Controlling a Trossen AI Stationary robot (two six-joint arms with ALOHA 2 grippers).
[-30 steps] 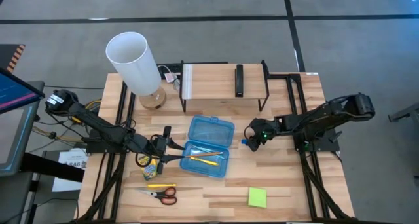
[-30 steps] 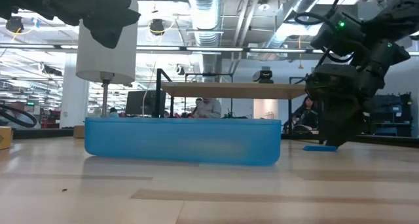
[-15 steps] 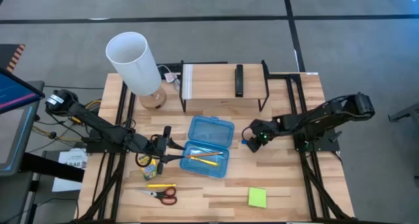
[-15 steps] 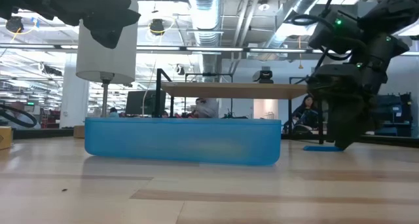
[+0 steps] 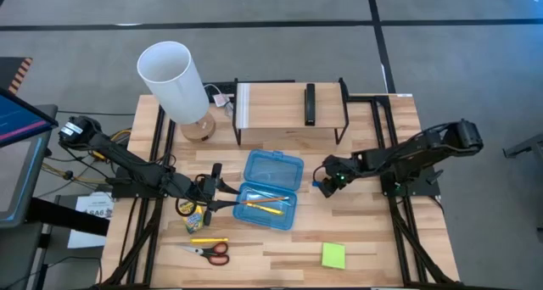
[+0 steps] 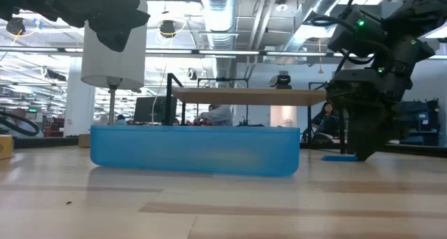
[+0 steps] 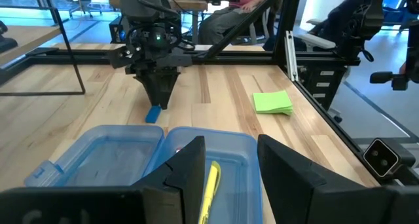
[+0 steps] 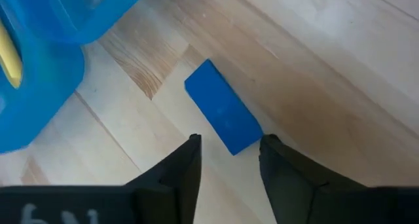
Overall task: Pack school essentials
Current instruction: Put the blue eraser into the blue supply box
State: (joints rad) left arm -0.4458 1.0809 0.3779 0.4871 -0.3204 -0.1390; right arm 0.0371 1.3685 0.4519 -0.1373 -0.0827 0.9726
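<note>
The tiny blue eraser (image 8: 219, 112) lies flat on the table, right of the open blue case (image 5: 294, 191). My right gripper (image 8: 229, 142) is open and points down over the eraser (image 6: 341, 157); its fingertips stand on either side of one end, and no touch shows. My left gripper (image 7: 226, 155) is open above the left rim of the case's tray. Yellow and orange pencils (image 5: 265, 205) lie in the tray. The crayon box (image 5: 195, 214), a yellow pencil (image 5: 208, 239), the red-handled scissors (image 5: 210, 251) and the lime sticky-note pad (image 5: 333, 256) lie on the table.
The white lamp (image 5: 174, 82) stands at the far left. A low wooden shelf on black legs (image 5: 288, 108) crosses the far middle. The case's lid (image 5: 273, 170) lies open toward the far edge. Bare wood shows between the case and the sticky-note pad.
My right gripper has shifted slightly toward the table's right over the eraser and tipped more upright. The eraser has stayed where it was, and my left arm has kept still.
</note>
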